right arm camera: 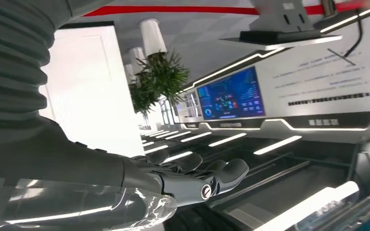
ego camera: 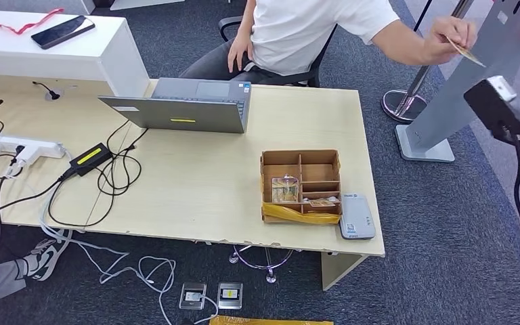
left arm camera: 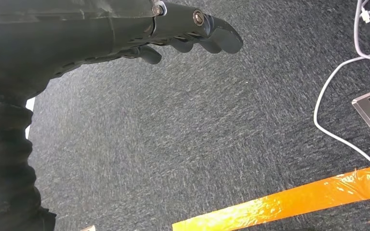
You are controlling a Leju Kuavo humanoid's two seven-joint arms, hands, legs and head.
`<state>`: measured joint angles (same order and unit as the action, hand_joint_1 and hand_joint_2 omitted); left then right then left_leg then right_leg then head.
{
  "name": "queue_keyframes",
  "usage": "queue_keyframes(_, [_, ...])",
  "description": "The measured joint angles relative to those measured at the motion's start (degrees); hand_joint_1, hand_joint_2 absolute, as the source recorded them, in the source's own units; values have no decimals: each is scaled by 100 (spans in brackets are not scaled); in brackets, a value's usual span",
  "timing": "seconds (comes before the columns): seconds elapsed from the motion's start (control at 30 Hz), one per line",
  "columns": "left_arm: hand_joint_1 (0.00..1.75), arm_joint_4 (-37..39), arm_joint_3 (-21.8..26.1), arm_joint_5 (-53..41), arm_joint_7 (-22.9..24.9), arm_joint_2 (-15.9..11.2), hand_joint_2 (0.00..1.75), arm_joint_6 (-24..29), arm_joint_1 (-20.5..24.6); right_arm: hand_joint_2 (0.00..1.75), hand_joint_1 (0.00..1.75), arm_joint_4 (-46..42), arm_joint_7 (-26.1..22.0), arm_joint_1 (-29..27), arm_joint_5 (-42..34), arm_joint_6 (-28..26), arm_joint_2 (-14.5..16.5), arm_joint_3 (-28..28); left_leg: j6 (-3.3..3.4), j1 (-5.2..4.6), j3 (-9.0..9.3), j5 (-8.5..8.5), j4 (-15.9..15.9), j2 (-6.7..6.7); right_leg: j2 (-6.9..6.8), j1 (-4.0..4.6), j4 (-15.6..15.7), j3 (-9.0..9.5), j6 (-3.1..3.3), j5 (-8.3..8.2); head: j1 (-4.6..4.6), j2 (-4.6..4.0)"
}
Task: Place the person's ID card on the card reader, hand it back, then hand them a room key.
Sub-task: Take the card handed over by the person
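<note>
ID card (ego camera: 465, 51), pinched in the person's hand (ego camera: 449, 32) and held out off the table's far right corner, lies long axis slanting toward the robot's right side. In the head view it sits well beyond the card reader (ego camera: 357, 216) on the table (ego camera: 203, 183). The left hand (left arm camera: 192, 36) hangs over carpet, fingers loosely spread, holding nothing. The right hand (right arm camera: 192, 178) is raised, fingers extended and empty; it is judged the nearer one.
</note>
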<state>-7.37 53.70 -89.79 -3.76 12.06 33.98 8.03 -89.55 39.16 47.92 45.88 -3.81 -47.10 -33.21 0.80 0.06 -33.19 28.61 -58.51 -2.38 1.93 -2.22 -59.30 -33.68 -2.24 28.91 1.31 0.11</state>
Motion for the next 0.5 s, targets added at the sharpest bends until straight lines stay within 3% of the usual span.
queue_keyframes(0.27, [0,0,2,1,0,-4,175,6,0,175,0,7,-116,331,218,-78,523,-1095,-2,8,2,-1,0,-1,1,7,0,0,1,0,1,1])
queue_keyframes(0.5, [0,0,86,6,98,-4,175,45,2,175,0,108,-369,553,193,-218,938,-1677,-3,11,1,-1,0,3,4,10,1,0,1,0,0,0])
